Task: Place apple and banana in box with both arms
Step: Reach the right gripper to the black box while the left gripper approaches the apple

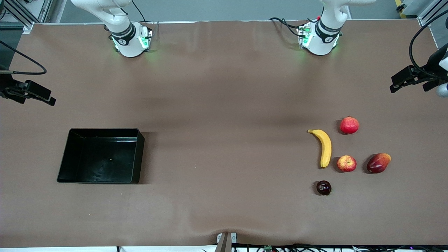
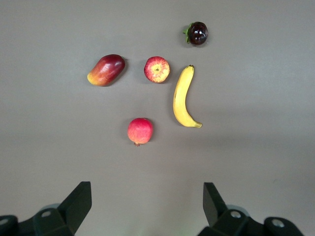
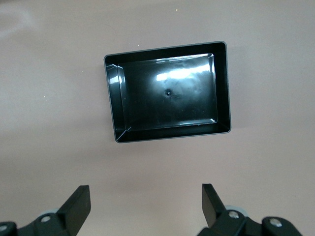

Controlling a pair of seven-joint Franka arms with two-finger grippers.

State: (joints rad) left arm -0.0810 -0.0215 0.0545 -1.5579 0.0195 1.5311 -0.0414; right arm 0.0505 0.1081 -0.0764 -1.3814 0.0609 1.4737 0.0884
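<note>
Apple [image 1: 347, 163], banana [image 1: 325, 147] lower right of frame, just beside each other, untouched. Box [image 1: 71, 147] lower left, empty, well apart. Left gripper [image 2: 146, 206] spread wide above fruit; right gripper [image 3: 146, 206] spread wide above box, likely staged to receive.

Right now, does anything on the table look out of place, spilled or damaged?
Nothing stands out. The box sits flat and empty toward the right arm's end; the banana, apple and three other fruits lie whole toward the left arm's end. The left gripper and right gripper hang open, holding nothing.
</note>
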